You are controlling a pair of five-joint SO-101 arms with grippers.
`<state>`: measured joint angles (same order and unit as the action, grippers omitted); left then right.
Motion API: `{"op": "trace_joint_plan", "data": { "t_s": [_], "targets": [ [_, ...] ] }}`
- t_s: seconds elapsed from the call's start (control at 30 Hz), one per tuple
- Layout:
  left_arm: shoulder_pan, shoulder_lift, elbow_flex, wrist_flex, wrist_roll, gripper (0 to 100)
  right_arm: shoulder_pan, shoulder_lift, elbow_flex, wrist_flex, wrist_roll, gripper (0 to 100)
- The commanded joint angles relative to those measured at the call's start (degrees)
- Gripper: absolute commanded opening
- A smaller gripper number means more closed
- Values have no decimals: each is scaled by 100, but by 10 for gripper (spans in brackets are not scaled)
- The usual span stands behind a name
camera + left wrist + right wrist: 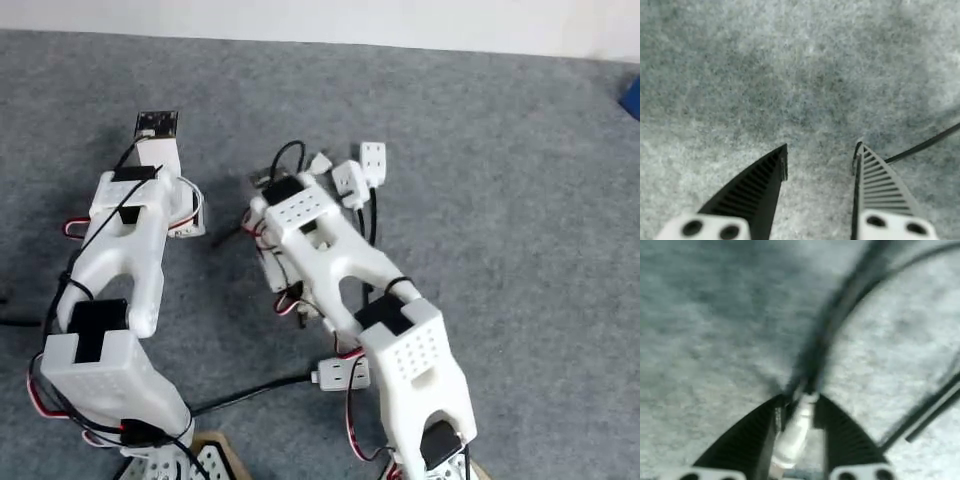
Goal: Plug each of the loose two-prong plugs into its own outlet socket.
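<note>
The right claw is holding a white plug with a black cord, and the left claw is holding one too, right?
Not quite. The left claw holds nothing: the left wrist view shows it open over bare grey carpet. The rest is right: the right claw is holding a white plug with a black cord.

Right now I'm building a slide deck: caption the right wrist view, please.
Right end effector shut on a white plug, its black cord trailing away across grey carpet.
</note>
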<state>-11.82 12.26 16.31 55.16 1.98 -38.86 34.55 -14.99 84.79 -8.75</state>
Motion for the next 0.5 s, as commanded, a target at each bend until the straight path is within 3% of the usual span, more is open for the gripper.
{"op": "trace_joint_plan", "data": {
  "t_s": [0.0, 0.27, 0.47],
  "targets": [
    [4, -101, -22, -53, 18, 225, 145, -462, -215, 207, 53, 19],
    [4, -101, -22, -53, 18, 225, 532, -892, -215, 312, 79, 22],
    [4, -101, -22, -62, 18, 225, 919, -1200, -224, 312, 870, 29]
  ]
}}
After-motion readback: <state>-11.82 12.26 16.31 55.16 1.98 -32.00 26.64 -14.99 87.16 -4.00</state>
